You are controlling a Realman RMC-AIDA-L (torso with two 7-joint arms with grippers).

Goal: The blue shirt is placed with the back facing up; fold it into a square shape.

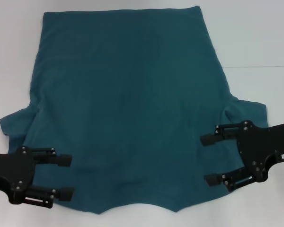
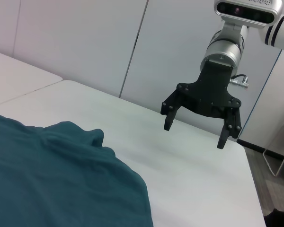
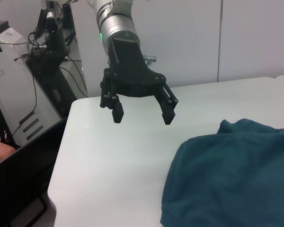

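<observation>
Blue shirt [image 1: 128,109] flat on table [image 1: 255,38], between left gripper [image 1: 66,176] and right gripper [image 1: 209,159]; both wide open, empty.

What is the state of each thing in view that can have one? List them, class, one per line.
blue shirt: spread flat on the table, plain side up, not yet folded, sleeves bunched at both sides.
left gripper: open, above the shirt's left edge near the sleeve, holding nothing.
right gripper: open, above the shirt's right edge below the sleeve, holding nothing.
table: white, bearing the shirt.
</observation>
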